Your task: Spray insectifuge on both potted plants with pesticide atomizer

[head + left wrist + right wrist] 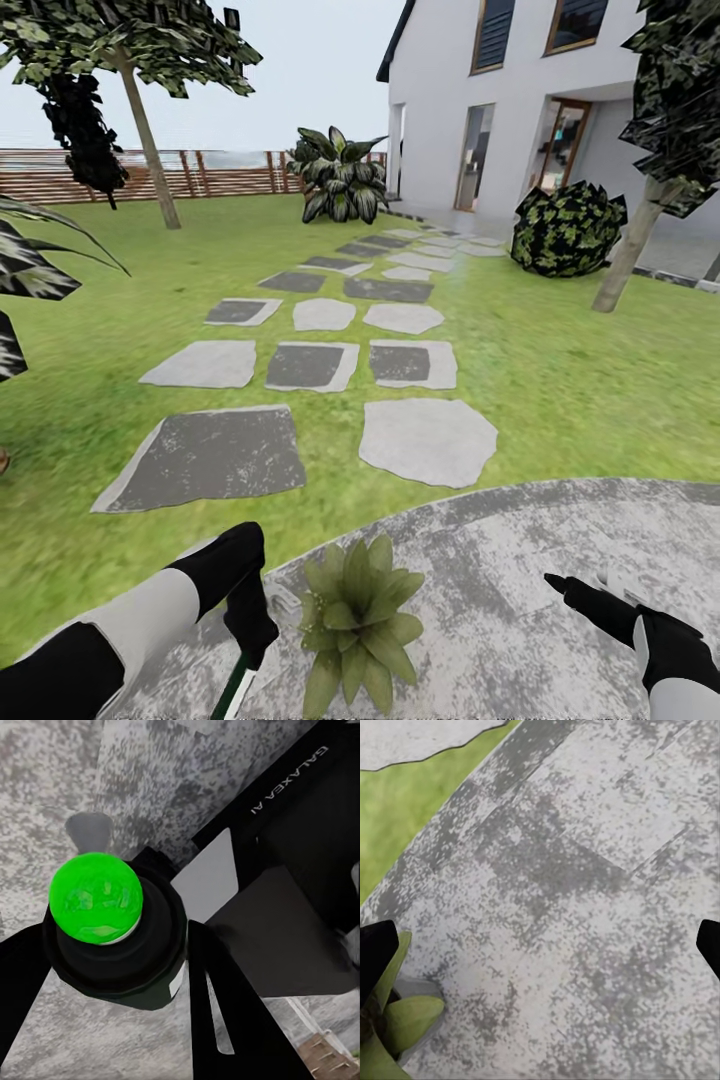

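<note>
Head view: round grey patio (520,560) takes up the lower part of the frame, lawn (560,380) beyond it. One potted plant (358,620), a low rosette of pointed green leaves, sits on the patio near its edge at about 6 o'clock, between the two arms; its pot is hidden under the leaves here.

Left gripper (250,625) at 7 o'clock, just beside the plant's leaves, pointing down. A dark green and white stick-like piece pokes out below it at the frame's bottom edge, probably the spray bottle (234,690). In the left wrist view the black fingers (225,1020) sit either side of a black round body topped by a bright green dome (96,896), with patio below; the fingers look closed around it, contact on both sides not fully clear.

Right gripper (585,592) at 4 o'clock over bare patio, well apart from the plant. In the right wrist view its two black fingertips (376,945) sit at opposite edges of the frame, spread wide, nothing between them; plant leaves (405,1020) and a bit of grey pot show near one fingertip.

Stepping stones (310,365) run from the patio toward 12 o'clock to a white house (520,90). Brown slatted fence (150,175) at 10 o'clock, tree (140,110) in front of it, leafy shrub (340,175) at 12, dark bush (568,228) at 2.
</note>
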